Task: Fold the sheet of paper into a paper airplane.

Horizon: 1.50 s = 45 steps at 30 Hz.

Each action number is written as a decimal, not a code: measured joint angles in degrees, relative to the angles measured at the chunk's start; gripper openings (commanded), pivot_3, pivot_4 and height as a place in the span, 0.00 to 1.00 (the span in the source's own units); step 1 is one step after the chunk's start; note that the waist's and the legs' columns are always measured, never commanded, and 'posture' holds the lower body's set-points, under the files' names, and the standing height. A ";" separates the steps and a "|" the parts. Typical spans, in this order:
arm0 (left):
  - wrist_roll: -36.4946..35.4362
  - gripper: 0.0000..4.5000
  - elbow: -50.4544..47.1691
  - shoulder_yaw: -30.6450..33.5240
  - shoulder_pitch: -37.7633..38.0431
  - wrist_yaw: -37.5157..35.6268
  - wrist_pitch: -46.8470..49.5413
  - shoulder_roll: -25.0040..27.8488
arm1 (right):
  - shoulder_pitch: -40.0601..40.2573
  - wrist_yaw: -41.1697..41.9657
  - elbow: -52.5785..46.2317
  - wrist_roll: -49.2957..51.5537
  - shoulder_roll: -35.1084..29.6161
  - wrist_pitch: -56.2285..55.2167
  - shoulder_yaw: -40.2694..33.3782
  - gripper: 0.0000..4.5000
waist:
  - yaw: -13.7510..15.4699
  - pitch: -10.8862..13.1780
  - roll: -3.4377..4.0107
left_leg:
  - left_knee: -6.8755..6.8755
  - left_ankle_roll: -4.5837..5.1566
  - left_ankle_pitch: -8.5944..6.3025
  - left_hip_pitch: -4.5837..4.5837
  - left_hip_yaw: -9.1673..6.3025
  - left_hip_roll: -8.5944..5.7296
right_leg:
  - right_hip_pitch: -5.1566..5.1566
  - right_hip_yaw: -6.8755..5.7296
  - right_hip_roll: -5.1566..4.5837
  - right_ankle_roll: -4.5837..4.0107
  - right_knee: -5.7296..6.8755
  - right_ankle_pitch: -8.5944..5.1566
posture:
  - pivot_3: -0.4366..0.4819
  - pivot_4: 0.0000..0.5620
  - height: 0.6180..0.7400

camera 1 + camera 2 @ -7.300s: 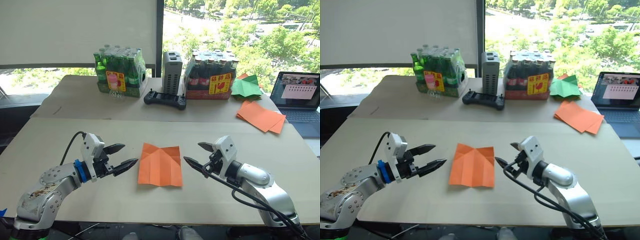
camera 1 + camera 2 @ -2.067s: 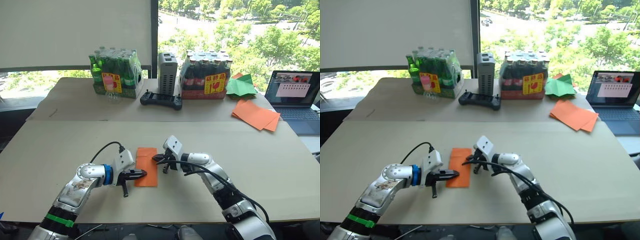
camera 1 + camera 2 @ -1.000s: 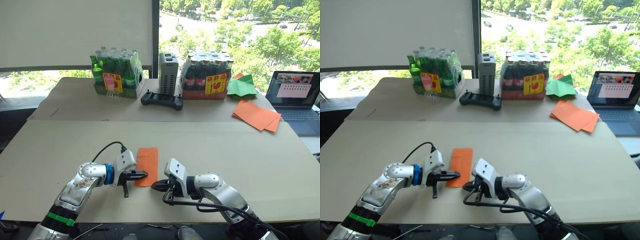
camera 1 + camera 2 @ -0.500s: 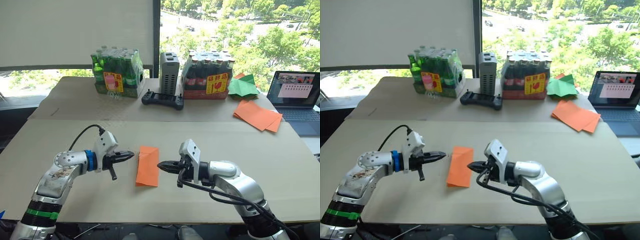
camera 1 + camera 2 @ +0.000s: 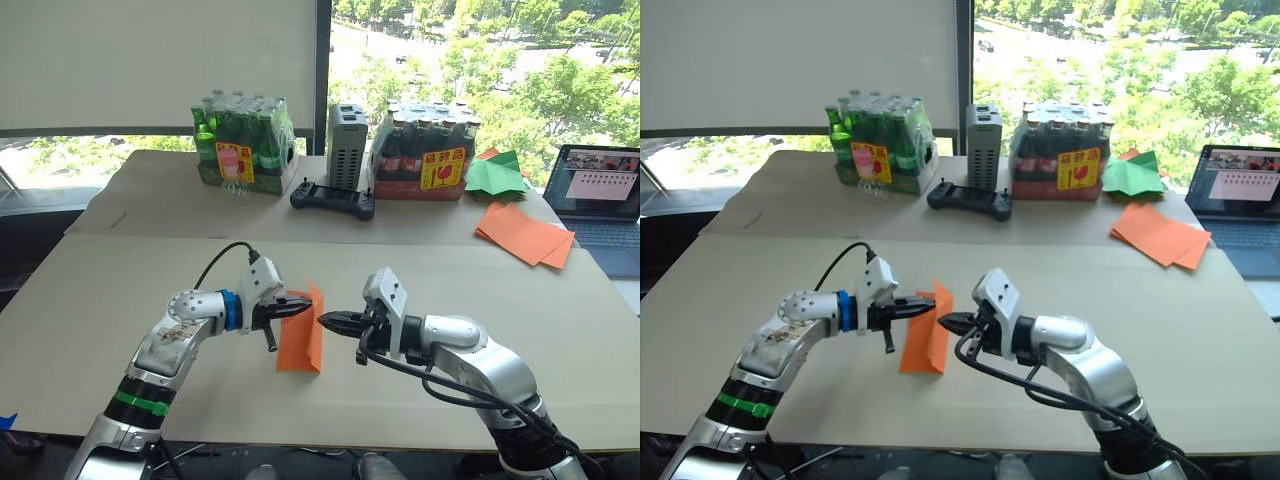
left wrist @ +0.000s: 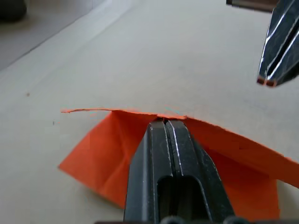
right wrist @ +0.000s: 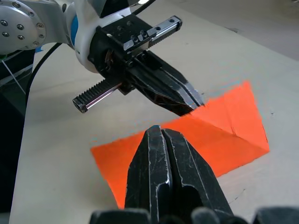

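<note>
Stretching wide, the pale cardboard-topped table [image 5: 500, 330] carries the folded bright orange paper sheet [image 5: 299, 345] near its front edge. Pushing with its shut fingertips, the left gripper [image 5: 302, 308] lifts the sheet's folded flap; the right gripper [image 5: 325, 320], fingers pressed together, hovers just beside.

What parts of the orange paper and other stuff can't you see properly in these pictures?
- Creased bright orange sheet of paper: part of it below the raised edge is hidden behind the left gripper's shut black fingers, left wrist view.
- Its underside faces the table, head views.
- Open laptop: cut off by the picture edge; screen text too small.
- Bottle pack labels: too small.
</note>
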 measured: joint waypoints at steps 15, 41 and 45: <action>0.35 0.00 -0.41 -3.14 1.94 -0.47 1.21 -0.92 | -4.60 -6.57 7.28 -6.23 -0.17 0.24 4.94 0.01 | -0.15 0.00 0.00 | -0.02 0.01 0.00 0.01 -0.01 0.01 | -0.03 0.01 0.01 -0.01 0.03 0.00 | 0.48 0.27 0.94; 5.81 0.00 4.87 -2.44 8.72 1.08 -6.77 5.72 | 2.52 -10.70 9.89 -13.66 -3.32 -1.72 6.31 0.01 | -0.05 -0.05 0.01 | -0.01 0.01 0.00 0.15 0.01 0.02 | 0.14 0.00 0.00 0.00 0.02 0.00 | 0.48 0.27 0.94; 5.81 0.00 4.86 -2.42 8.77 1.23 -6.86 5.71 | 2.91 -11.55 10.11 -13.69 -1.93 -1.81 5.41 0.07 | -0.08 -0.06 0.00 | -0.01 0.01 0.00 0.15 0.01 0.02 | 0.14 0.00 0.01 0.00 0.04 0.00 | 0.48 0.27 0.94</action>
